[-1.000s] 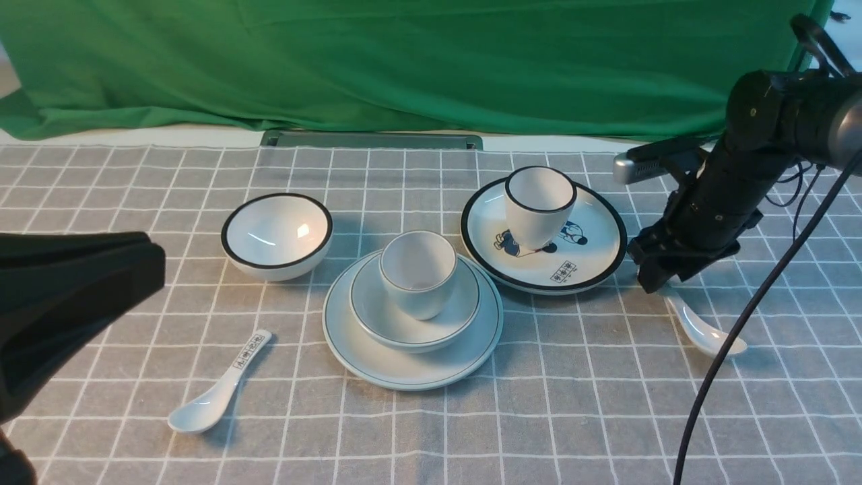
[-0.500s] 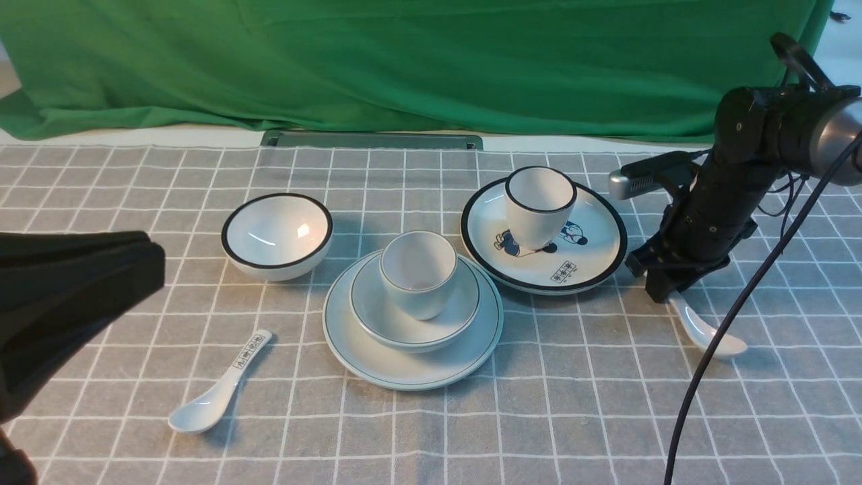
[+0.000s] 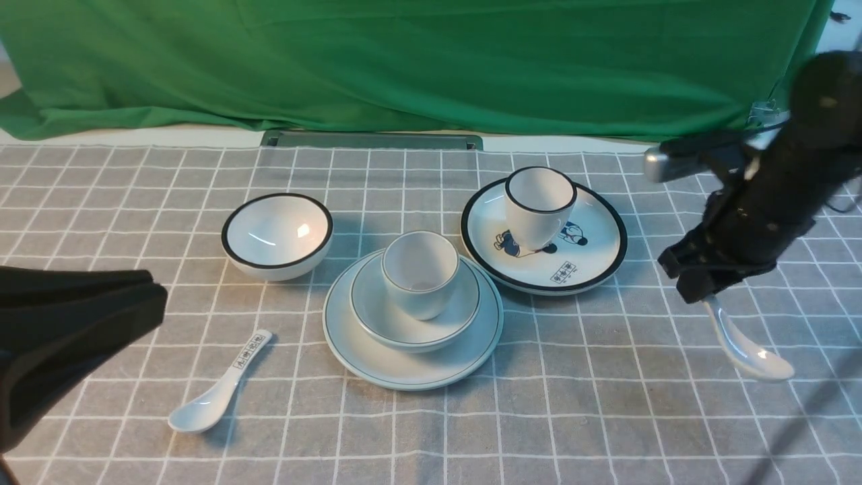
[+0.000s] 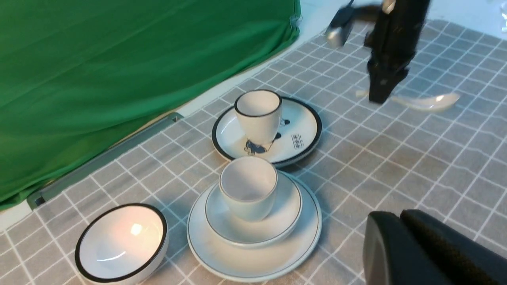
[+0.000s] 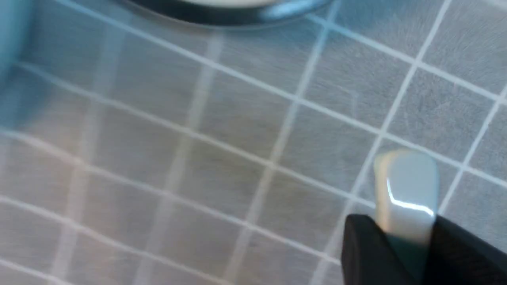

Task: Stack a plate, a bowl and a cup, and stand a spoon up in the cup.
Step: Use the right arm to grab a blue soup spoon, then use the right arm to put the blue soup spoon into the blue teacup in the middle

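The plain plate lies at the table's middle with the thin-rimmed bowl on it and the small cup in the bowl; the stack also shows in the left wrist view. My right gripper is shut on the handle of the plain white spoon and holds it off the cloth at the right, bowl end hanging low. The handle end shows between its fingers in the right wrist view. My left gripper is shut and empty at the left edge.
A black-rimmed bowl stands at the back left. A cartoon plate with a black-rimmed cup on it stands right of the stack. A spoon with printed characters lies at the front left. Green cloth hangs behind.
My right gripper has lifted the plain spoon off the cloth and moved right and toward the front. My left gripper has sunk slightly.
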Motion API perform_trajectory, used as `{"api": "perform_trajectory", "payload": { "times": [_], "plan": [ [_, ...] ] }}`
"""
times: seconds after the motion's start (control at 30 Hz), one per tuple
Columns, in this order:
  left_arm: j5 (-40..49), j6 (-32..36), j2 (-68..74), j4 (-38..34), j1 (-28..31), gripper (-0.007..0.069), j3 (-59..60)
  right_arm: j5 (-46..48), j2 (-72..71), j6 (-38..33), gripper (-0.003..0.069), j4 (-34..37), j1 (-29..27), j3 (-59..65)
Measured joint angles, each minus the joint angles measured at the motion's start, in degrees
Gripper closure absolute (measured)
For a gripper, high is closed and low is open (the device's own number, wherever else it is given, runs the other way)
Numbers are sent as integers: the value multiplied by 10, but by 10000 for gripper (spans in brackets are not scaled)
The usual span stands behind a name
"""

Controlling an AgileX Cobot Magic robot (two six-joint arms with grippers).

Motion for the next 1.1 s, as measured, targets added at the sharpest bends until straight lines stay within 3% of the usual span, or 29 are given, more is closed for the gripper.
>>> {"api": "perform_trajectory", "payload": {
  "times": [0.07,0.2,0.37,0.53,0.73,1.1],
  "plan": [
    [2,1,0,3,0,613,0,-91,-61,-5,484,43,24,70],
    [1,1,0,4,0,613,0,-376,-160,-31,484,116,137,202],
    [-1,2,0,4,0,613,0,-660,-162,-30,484,130,272,248],
    [-1,2,0,4,0,613,0,-869,-67,-6,484,105,330,222],
    [2,2,0,4,0,613,0,-907,33,29,484,43,323,147],
    [2,2,0,4,0,613,0,-904,128,111,484,-3,296,65]
  ]
}}
